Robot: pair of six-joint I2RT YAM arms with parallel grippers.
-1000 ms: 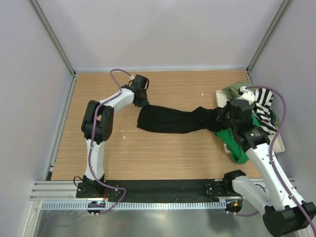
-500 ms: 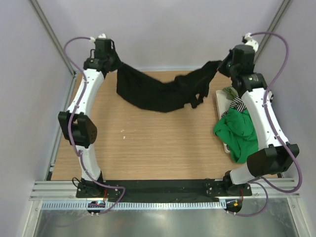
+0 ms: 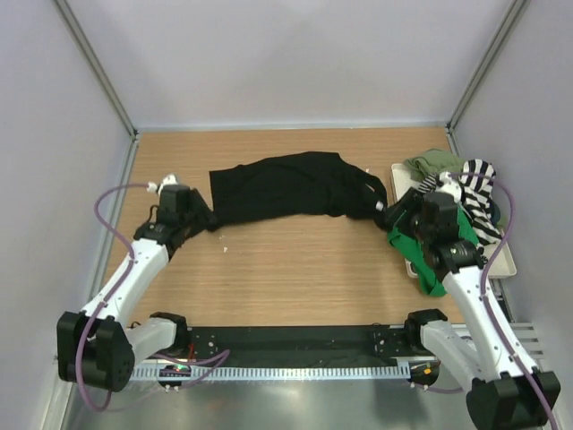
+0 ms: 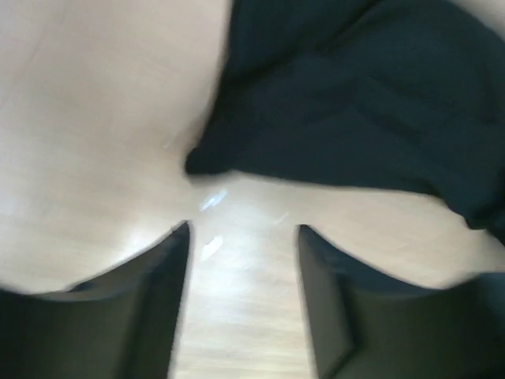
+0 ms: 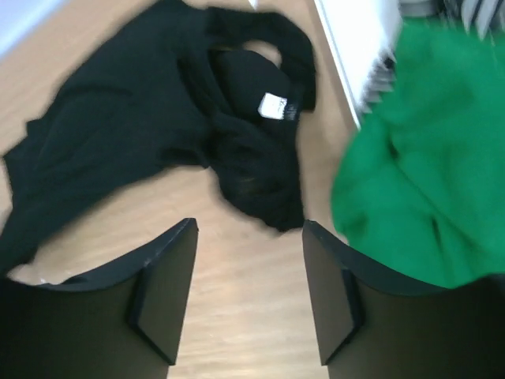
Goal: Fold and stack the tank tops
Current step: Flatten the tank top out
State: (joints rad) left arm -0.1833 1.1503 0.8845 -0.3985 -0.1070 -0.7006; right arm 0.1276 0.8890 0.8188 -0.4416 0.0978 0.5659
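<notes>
The top view takes in the whole table (image 3: 295, 278). The black tank top (image 3: 286, 186) lies spread across the upper middle of the frame, its long side running left to right. The left jaws sit by its lower left corner and the right jaws by its right end. Only this view shows the whole pile at the right edge. There the green tank top (image 3: 436, 255) drapes over the near rim of a white tray (image 3: 507, 262). The striped tank top (image 3: 481, 190) and the olive tank top (image 3: 433, 162) lie above it.

The left wrist view, though blurred, gives us what the top view cannot. The two dark fingers (image 4: 142, 308) stand apart with bare wood between them, so the left jaws are open and hold nothing. A rounded corner of the black cloth lies just ahead of the gap, not inside it.

The right wrist view shows its fingers (image 5: 162, 292) likewise spread over bare wood, so the right jaws are open and empty. The black top fills the upper left of that frame. Its strap end is crumpled into folds, with a small white label (image 5: 274, 106) facing up. The nearest fold lies just beyond the fingertips. Green cloth fills the right side.

The black top looks plain and matte, smooth at its left end and rumpled at its right.
</notes>
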